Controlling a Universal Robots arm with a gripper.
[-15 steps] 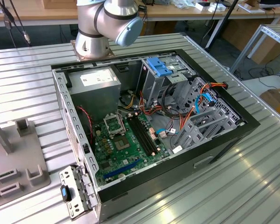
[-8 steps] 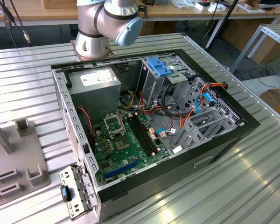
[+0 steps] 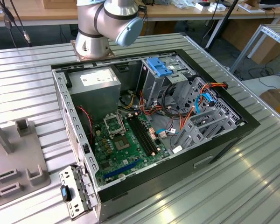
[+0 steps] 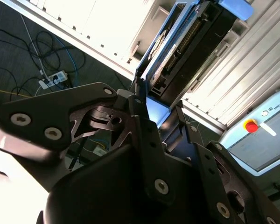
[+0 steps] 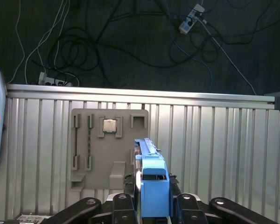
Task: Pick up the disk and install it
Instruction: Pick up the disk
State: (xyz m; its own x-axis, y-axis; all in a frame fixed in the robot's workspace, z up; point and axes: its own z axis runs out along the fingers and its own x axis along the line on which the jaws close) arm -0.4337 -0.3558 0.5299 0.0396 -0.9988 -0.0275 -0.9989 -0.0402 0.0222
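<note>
- Hand (image 5: pixel 152 207) pinches the disk (image 5: pixel 152 184) between its two black fingers (image 5: pixel 123 201). The blue-framed disk stands edge-on out of the grip.
- Second wrist view: same grip, with the disk (image 4: pixel 186 46) jutting away from the fingers.
- Disk is held aloft over the ribbed metal tabletop (image 5: pixel 214 140). Beyond its end, a grey fixture plate (image 5: pixel 95 158) lies on the tabletop, carrying a processor chip (image 5: pixel 109 125).
- Exterior view: open computer case (image 3: pixel 233 122) mid-tabletop, arm base (image 3: pixel 95 32) at its 11 o'clock.
- Inside the case: power-supply box (image 3: pixel 95 88) at 11 o'clock, drive cage with blue latch (image 3: pixel 158 70) at 12 o'clock, motherboard (image 3: pixel 126 144) at 7 o'clock, loose red and orange cables (image 3: pixel 186 112) at 2 o'clock.
- Power-supply box bears a white label; its print cannot be made out.
</note>
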